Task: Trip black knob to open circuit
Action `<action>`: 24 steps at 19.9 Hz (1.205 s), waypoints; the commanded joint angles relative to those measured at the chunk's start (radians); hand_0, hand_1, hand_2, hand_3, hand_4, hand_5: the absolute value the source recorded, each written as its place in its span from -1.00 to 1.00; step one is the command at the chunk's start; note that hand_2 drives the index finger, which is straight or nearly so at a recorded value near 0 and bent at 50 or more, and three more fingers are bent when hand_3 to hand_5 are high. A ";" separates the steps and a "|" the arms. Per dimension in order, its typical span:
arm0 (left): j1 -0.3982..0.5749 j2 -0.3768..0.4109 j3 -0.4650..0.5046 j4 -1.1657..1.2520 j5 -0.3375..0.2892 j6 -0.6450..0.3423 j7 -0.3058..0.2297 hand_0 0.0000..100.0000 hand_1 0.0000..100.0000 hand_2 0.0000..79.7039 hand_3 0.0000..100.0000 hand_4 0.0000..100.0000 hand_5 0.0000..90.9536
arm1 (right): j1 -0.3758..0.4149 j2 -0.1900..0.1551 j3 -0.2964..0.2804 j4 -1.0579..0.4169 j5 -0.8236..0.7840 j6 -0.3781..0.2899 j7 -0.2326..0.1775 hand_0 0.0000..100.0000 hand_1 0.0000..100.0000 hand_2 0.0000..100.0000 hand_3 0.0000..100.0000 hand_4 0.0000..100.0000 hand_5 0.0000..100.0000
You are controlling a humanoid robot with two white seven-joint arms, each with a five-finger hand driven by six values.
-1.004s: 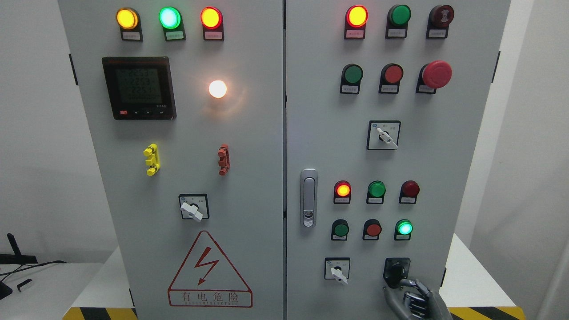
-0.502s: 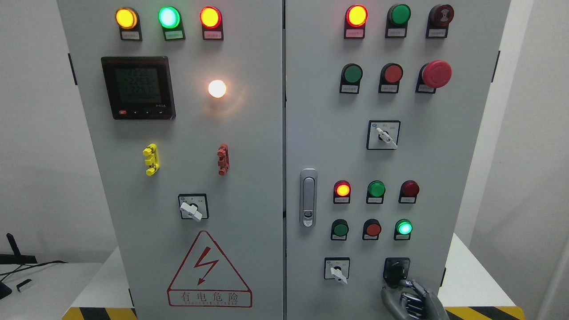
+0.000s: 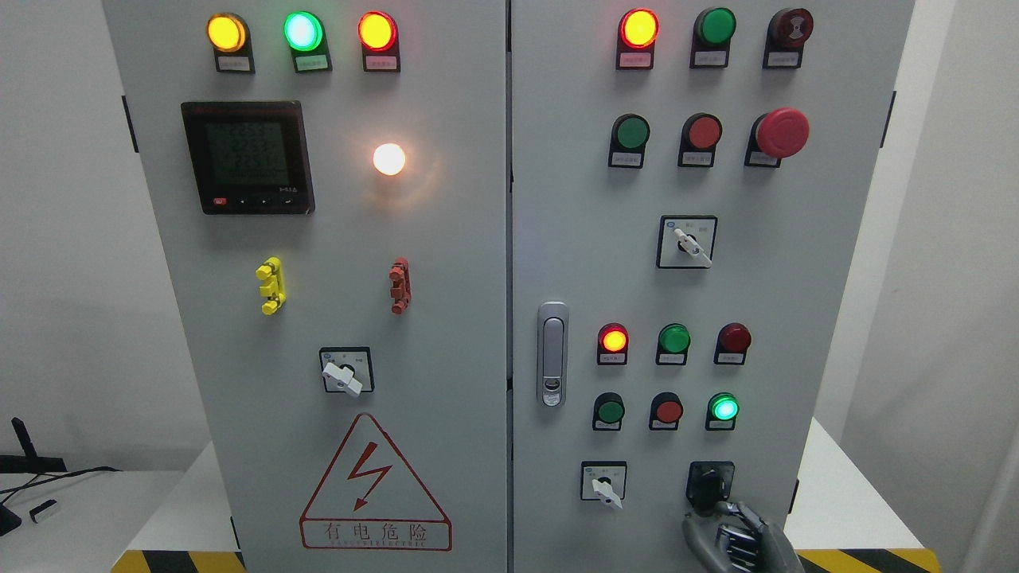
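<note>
The small black rotary knob (image 3: 708, 487), set in a square black bezel low on the right door of the grey steel cabinet (image 3: 478, 263), sits right at the tips of the right hand (image 3: 736, 539), the grey metal one rising from the bottom edge. Its fingertips (image 3: 720, 509) reach up to the knob's lower edge and look to be touching it; the fingers are closed on the knob's lower end, though whether a thumb is behind the knob I cannot tell. Left of the fingers is a white-handled selector switch (image 3: 604, 483); above them, a lit green indicator lamp (image 3: 724, 407) beside a red push-button (image 3: 668, 411).

The step in hand appears to be turning the knob, already gripped. Next calls for twisting the wrist on until the knob trips. The left hand is out of sight.
</note>
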 commanded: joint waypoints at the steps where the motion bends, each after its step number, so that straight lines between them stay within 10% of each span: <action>1: 0.000 0.000 0.000 0.000 -0.031 0.001 0.001 -0.76 -0.22 -1.00 -1.00 -1.00 -1.00 | 0.002 0.000 -0.002 -0.001 0.001 0.000 -0.002 -0.48 0.46 -0.12 1.00 1.00 0.85; 24: 0.000 -0.001 0.000 0.000 -0.031 0.001 0.001 -0.76 -0.22 -1.00 -1.00 -1.00 -1.00 | 0.039 -0.004 -0.080 0.001 0.001 -0.004 0.008 -0.45 0.43 -0.11 1.00 1.00 0.78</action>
